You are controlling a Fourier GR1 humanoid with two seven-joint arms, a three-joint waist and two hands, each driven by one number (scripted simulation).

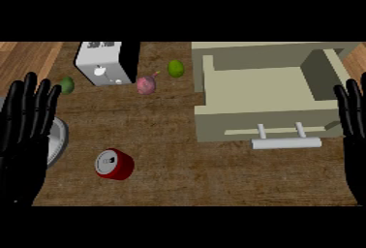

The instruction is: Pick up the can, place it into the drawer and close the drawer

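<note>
Nothing is being held yet: the left hand [28, 126] and right hand [352, 109] are being kept open. The can [114, 164] is standing on the counter [214, 174], near left of the open drawer [265, 94], which is waiting to be filled and closed.

The left hand [27, 131] is black all over, with a faint sheen. Its long, slim fingers [30, 94] end in rounded tips and are split by thin dark gaps. Pale highlights run lengthwise down each finger, making them look smooth and tube-like. Below the fingers the palm is a broad, flat, black mass that narrows toward the wrist, with no seam, screw or marking visible on it.

The right hand [352, 116] is the same glossy black. Only a narrow strip of it shows, so its palm cannot be made out. Its fingers [350, 99] have the same rounded tips and lengthwise highlights.
</note>
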